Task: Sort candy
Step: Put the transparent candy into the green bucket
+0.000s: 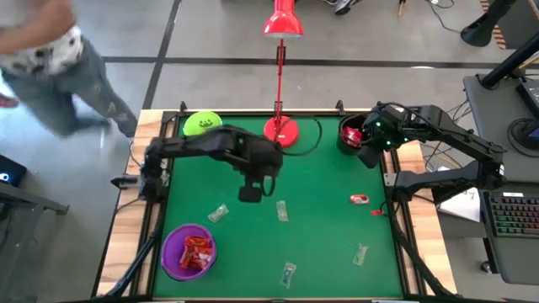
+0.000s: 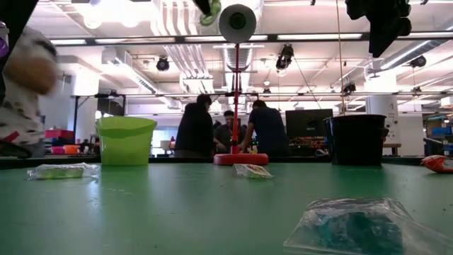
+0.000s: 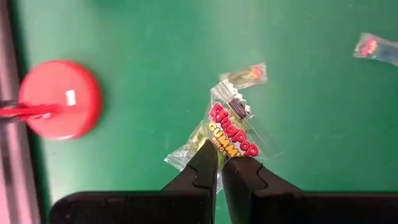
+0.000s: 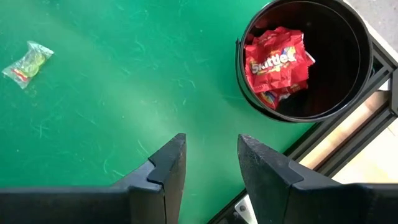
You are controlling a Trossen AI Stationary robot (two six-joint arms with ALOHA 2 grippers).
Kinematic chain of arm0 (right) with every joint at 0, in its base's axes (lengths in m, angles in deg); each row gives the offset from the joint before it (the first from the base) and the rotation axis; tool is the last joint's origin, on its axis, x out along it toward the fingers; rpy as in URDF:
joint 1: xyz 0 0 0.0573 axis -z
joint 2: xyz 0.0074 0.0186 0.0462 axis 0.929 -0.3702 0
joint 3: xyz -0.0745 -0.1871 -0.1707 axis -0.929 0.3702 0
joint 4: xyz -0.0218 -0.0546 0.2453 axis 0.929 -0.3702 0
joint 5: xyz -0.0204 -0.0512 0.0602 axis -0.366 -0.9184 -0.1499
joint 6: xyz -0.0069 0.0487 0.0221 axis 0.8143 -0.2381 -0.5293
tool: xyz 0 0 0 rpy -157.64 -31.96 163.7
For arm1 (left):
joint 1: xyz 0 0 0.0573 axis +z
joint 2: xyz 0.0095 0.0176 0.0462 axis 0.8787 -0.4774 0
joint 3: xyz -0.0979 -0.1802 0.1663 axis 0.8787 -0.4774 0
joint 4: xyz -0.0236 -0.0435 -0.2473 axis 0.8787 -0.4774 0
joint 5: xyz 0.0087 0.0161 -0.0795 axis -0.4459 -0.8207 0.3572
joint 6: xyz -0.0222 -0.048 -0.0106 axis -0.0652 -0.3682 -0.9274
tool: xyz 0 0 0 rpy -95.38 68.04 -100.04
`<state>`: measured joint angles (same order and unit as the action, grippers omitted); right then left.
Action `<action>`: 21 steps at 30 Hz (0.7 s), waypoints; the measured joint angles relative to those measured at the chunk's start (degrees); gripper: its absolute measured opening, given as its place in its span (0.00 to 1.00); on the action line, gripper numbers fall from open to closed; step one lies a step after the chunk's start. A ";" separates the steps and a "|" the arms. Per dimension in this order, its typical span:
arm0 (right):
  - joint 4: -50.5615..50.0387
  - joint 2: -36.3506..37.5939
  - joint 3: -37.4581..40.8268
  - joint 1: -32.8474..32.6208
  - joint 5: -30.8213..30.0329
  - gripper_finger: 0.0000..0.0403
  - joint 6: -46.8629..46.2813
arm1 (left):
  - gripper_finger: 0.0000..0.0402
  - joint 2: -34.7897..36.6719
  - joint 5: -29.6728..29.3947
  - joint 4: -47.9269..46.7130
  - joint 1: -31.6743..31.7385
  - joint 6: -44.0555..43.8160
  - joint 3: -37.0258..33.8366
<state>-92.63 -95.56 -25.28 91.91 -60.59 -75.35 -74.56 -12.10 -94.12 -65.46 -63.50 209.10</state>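
From above, the left claw [image 1: 250, 194] is hanging over the middle of the green worktop [image 1: 328, 244], while the lime cup [image 1: 202, 124] is sitting at the far left corner, the likely home for its load. The right claw [image 1: 368, 156] is hovering beside the black cup [image 1: 349, 133].

At table height, loose candy [image 2: 250, 171] is lying scattered across the worktop.

Through the left wrist camera, the left claw [image 3: 225, 163] is clamping a clear gummy packet [image 3: 225, 134], its long axis running away from the fingertips.

Through the right wrist camera, the right claw [image 4: 212, 160] is standing apart and empty, red packets [image 4: 277, 65] lying in the black cup [image 4: 348, 87] just ahead.
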 joint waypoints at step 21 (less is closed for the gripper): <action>0.21 -0.11 0.00 0.00 0.00 0.34 -2.58 | 0.00 24.67 -12.27 -0.07 15.84 1.17 -31.08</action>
<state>-92.42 -95.67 -25.28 91.91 -60.59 -77.93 -49.89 -24.37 -94.19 -49.62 -62.33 178.02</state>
